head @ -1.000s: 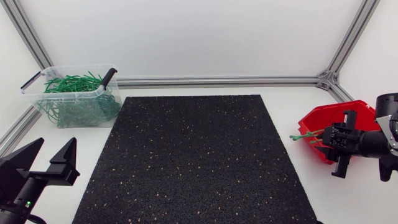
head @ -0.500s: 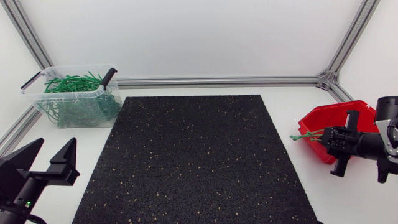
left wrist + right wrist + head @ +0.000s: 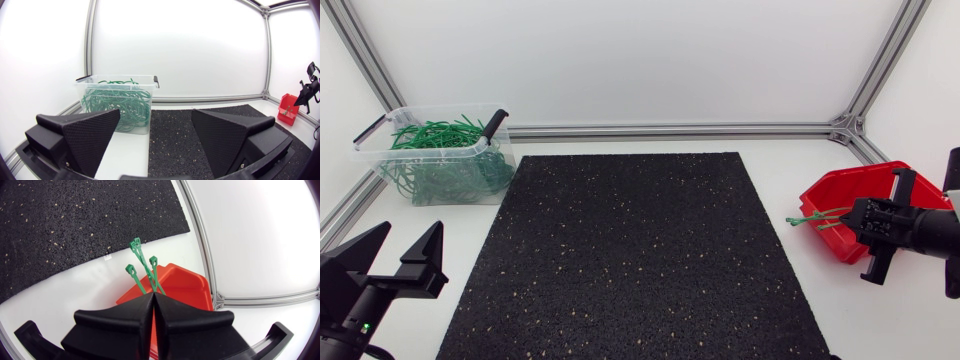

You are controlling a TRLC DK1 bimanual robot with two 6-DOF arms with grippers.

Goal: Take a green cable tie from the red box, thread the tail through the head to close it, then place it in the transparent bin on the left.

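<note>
Right gripper drawn back rightward over the red box, fingers pressed together at the tails of green cable ties, hold on them unclear, left gripper wide open near the mat.

1. Head view: a fixed camera high over the white table looks down and toward its far rail, taking in the whole speckled black rubber mat from a distance.
2. Left wrist view: riding low behind the black wedge-fingered left gripper, the camera faces level across the table. The clear plastic bin of green ties is near and the red plastic box far off.
3. Right wrist view: set close above the red box, behind the black right gripper, the camera looks steeply down on the box and a mat corner.
4. Shared ground: the mat and the red box appear in all three views, the bin only in the head and left wrist views.
</note>
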